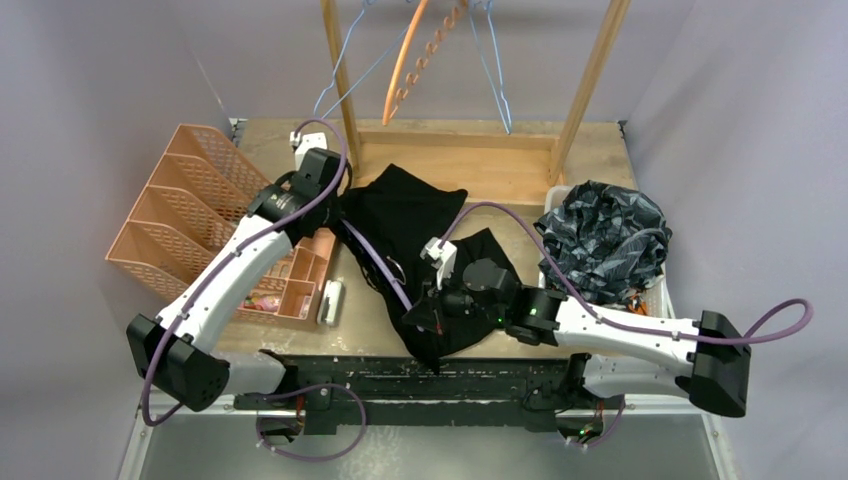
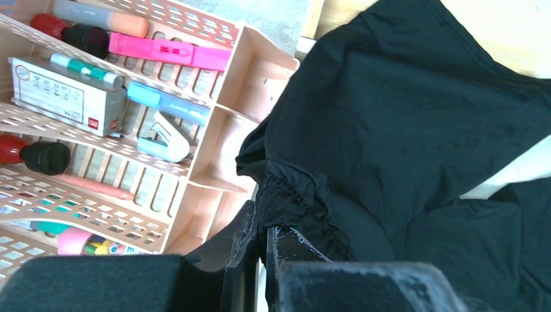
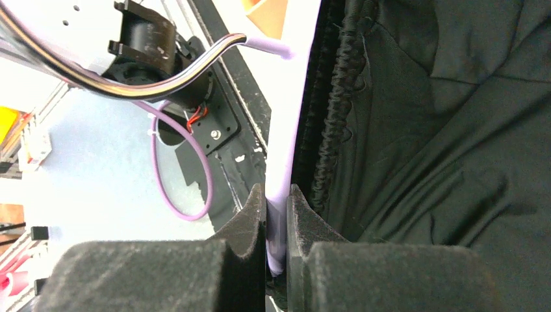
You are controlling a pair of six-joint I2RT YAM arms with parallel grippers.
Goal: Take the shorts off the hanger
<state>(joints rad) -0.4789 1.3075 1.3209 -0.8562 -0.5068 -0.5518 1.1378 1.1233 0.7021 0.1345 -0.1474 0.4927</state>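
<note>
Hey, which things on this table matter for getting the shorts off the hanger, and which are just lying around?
Job: black shorts; pale hanger at their waistband; left gripper, shut on the waistband; right gripper, shut on the hanger; grey camouflage shorts, already in the bin.
Lying about: orange desk organiser; pink highlighter; orange hanger on the rack.

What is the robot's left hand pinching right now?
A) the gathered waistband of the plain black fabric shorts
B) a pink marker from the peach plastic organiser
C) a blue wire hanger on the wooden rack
A: in the left wrist view, the left hand has its fingers shut on the bunched waistband edge of the plain black fabric shorts.
</note>
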